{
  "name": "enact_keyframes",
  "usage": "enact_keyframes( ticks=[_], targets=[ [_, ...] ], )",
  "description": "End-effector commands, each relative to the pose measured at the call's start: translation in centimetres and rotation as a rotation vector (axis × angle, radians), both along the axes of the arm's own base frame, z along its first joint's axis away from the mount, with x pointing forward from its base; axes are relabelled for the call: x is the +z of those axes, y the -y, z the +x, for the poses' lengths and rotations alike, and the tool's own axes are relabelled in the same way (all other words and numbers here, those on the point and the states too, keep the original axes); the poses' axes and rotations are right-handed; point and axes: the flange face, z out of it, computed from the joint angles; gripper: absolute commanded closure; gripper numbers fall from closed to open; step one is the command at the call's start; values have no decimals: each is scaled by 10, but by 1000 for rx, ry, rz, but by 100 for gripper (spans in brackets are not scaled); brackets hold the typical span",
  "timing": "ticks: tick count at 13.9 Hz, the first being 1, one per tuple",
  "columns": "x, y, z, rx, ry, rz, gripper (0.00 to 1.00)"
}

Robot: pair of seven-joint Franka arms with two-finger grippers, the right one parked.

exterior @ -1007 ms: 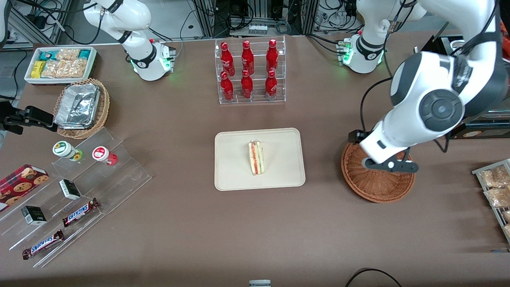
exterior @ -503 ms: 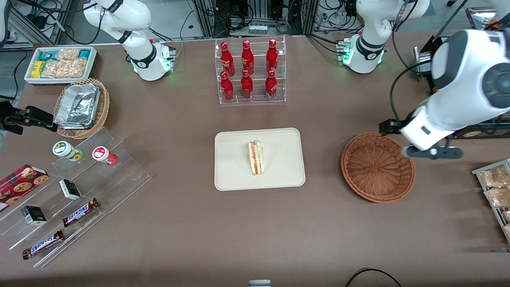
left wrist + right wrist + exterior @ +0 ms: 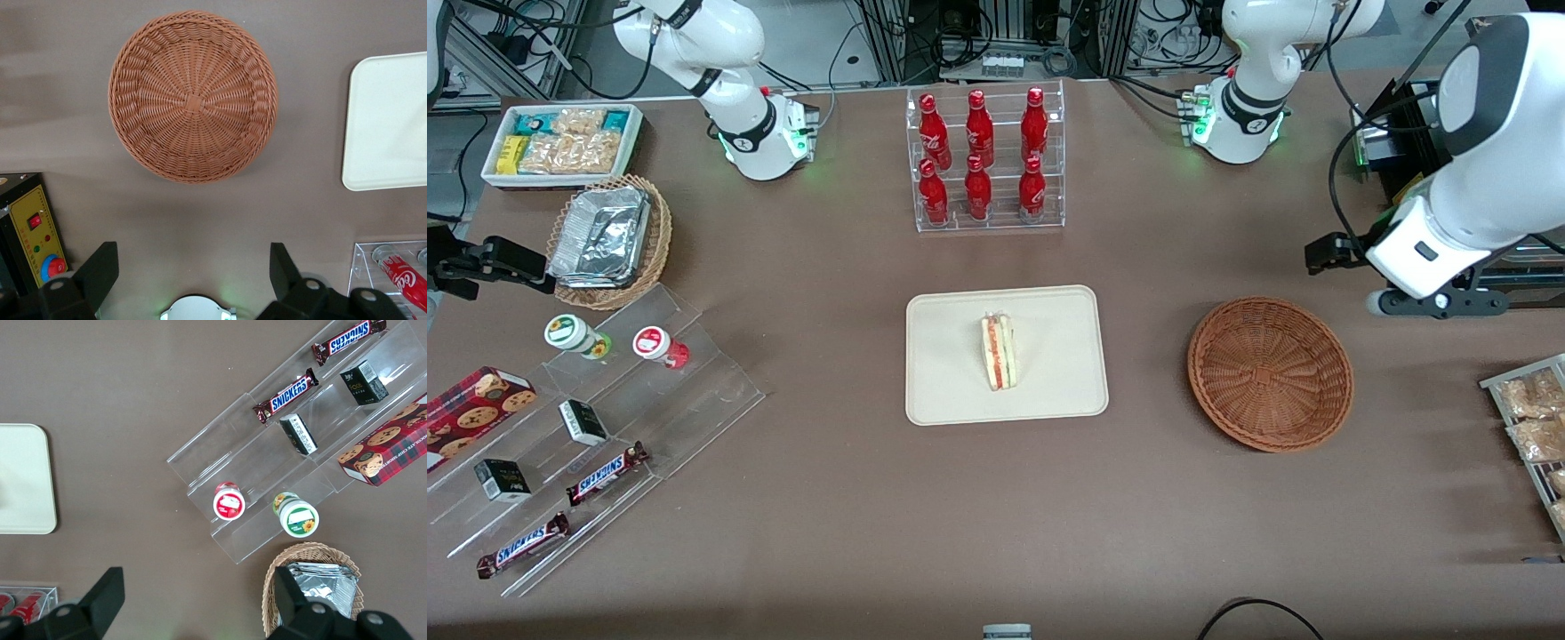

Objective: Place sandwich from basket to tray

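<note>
The sandwich [image 3: 998,352], a pale wedge with red, white and green layers, stands on the cream tray [image 3: 1049,320] at the table's middle. The reddish-brown wicker basket [image 3: 1270,373] is empty and sits toward the working arm's end; it also shows in the left wrist view [image 3: 192,95], with a corner of the tray [image 3: 390,127]. My gripper [image 3: 1440,302] is open and empty, raised above the table, farther from the front camera than the basket and off toward the working arm's end. Its fingers [image 3: 100,270] stand wide apart.
A clear rack of red bottles [image 3: 983,160] stands farther back than the tray. A black box with a yellow panel [image 3: 37,230] sits near my gripper. Bagged pastries [image 3: 1534,418] lie at the working arm's end. Acrylic snack shelves [image 3: 596,427] and a foil-tray basket [image 3: 609,240] lie toward the parked arm's end.
My gripper has risen off the basket and moved away from the tray toward the working arm's end. The basket now shows whole and empty. The sandwich has stayed on the tray.
</note>
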Motion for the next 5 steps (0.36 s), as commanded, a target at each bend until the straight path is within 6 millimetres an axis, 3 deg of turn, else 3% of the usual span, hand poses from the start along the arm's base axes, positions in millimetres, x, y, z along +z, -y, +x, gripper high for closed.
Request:
enact_keyframes(
  ticks=[1,5],
  targets=[
    [17,-9,-18,9,-8,19,0],
    [31,-9,-26,8,-17,25,0]
  ],
)
